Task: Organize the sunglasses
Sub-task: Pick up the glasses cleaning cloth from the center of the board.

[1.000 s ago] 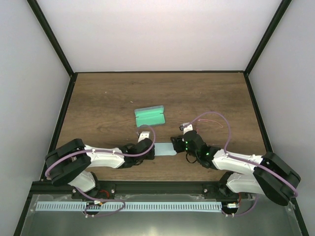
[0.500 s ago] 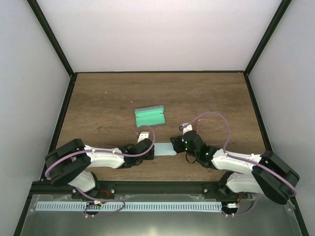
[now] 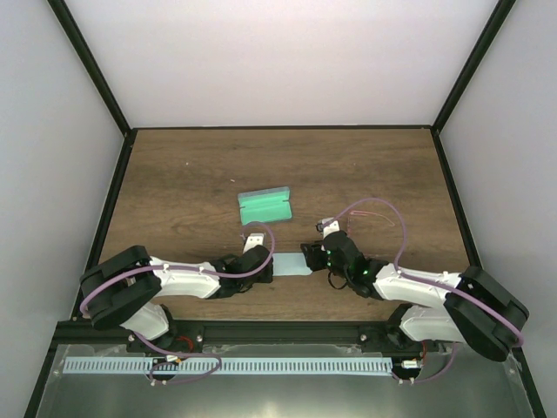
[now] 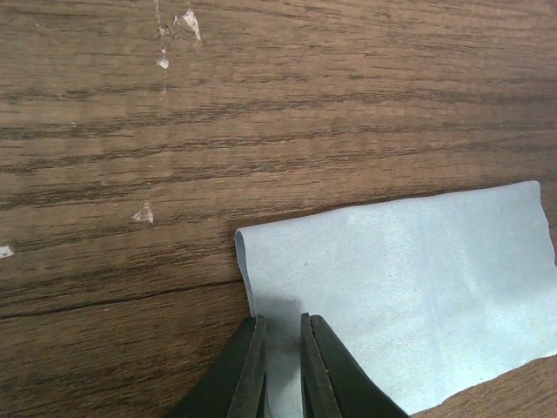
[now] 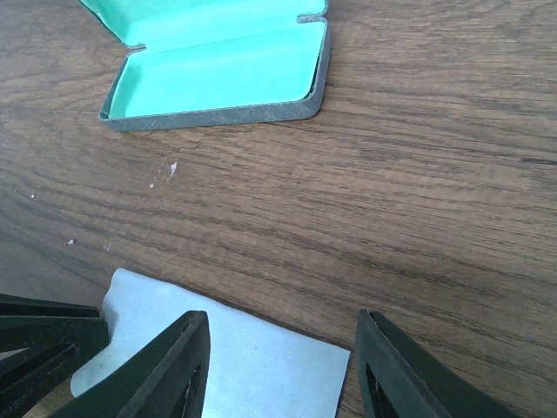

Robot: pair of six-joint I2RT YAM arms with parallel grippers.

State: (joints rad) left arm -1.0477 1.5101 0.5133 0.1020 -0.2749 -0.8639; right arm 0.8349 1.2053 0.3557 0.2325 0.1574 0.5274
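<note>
1. Table [image 3: 374, 174]: matte dark-brown wood-grain top with a few pale scuffs.
2. Glasses case [image 3: 265, 206]: rectangular clamshell with rounded corners, lying open mid-table. The outer shell is grey and the lining smooth mint-green. It sits well beyond both grippers.
3. Cloth [image 3: 291, 265]: pale blue rectangle of soft, fine-nap fabric. It lies flat on the wood near the front edge, between the two grippers.
4. Right gripper [image 5: 278, 326]: blunt matte-black fingers spread wide, holding nothing, over the cloth's right end.
5. Left gripper [image 4: 280, 322]: thin black tapered fingers nearly together with a slim slit left. The tips are at the cloth's left edge. Can't tell whether the fabric is pinched.
</note>
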